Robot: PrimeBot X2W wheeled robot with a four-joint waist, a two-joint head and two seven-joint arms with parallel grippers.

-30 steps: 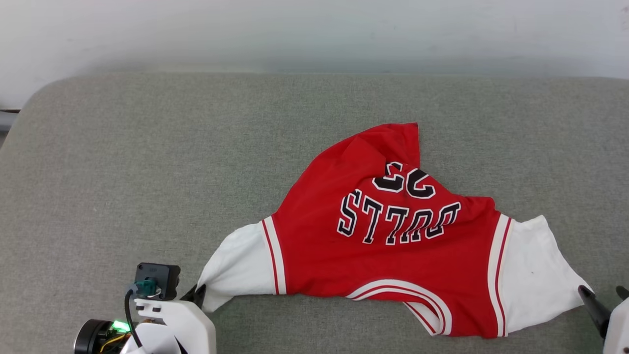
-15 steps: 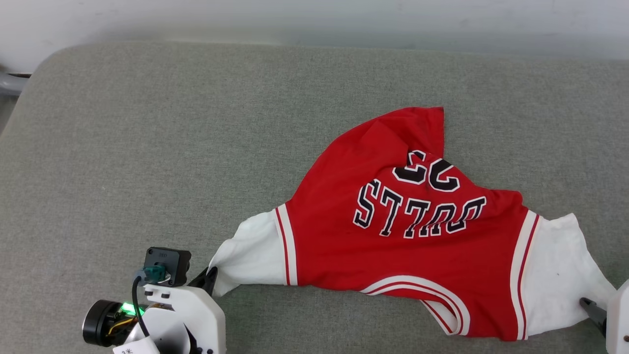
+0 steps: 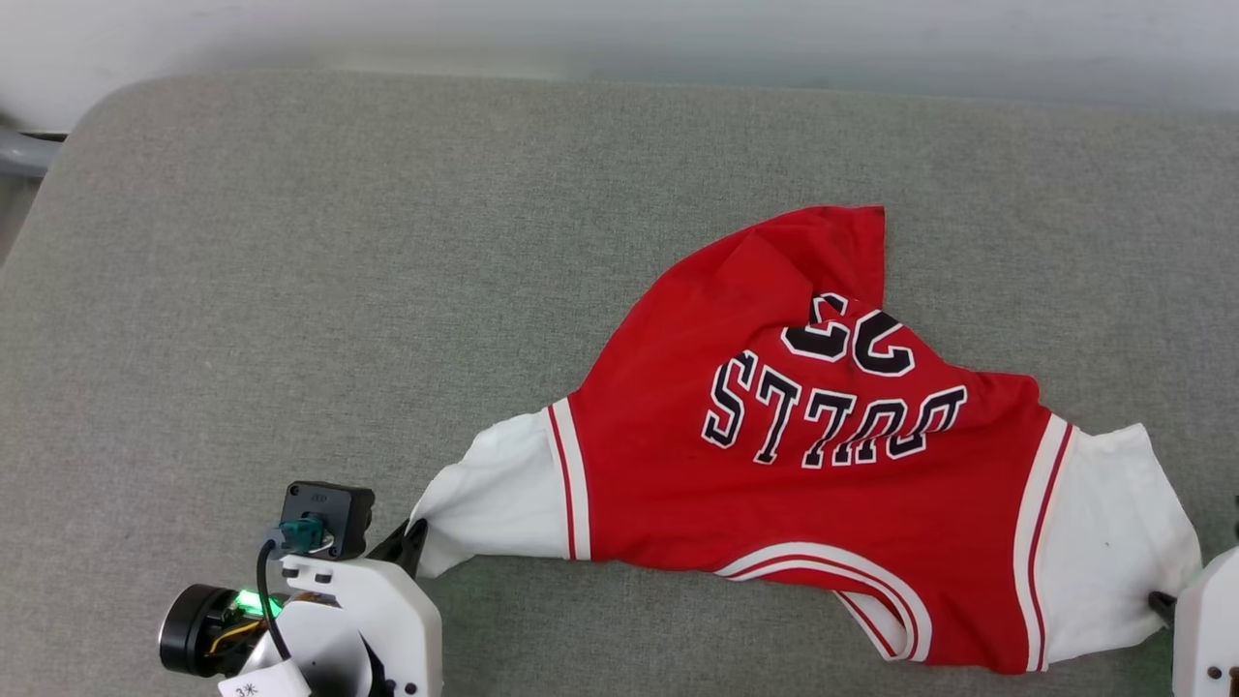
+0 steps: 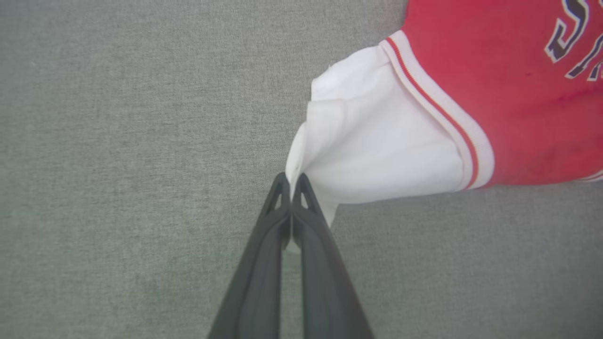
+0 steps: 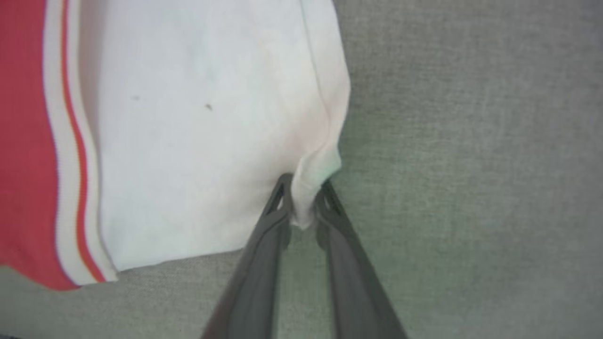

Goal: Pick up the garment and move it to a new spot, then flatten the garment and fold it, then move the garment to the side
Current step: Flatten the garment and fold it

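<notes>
The garment (image 3: 794, 503) lies rumpled, near right on the grey cushion (image 3: 290, 290). Left fingers (image 4: 268, 263) clench one sleeve tip; right fingers (image 5: 256, 273) pinch a thin hem fold that may slip under tension.

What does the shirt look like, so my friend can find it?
Look at the big grey cushion. Toward its right lies the garment, spread out. It is red with white sleeves, striped trim and black letters, the one red thing there.
</notes>
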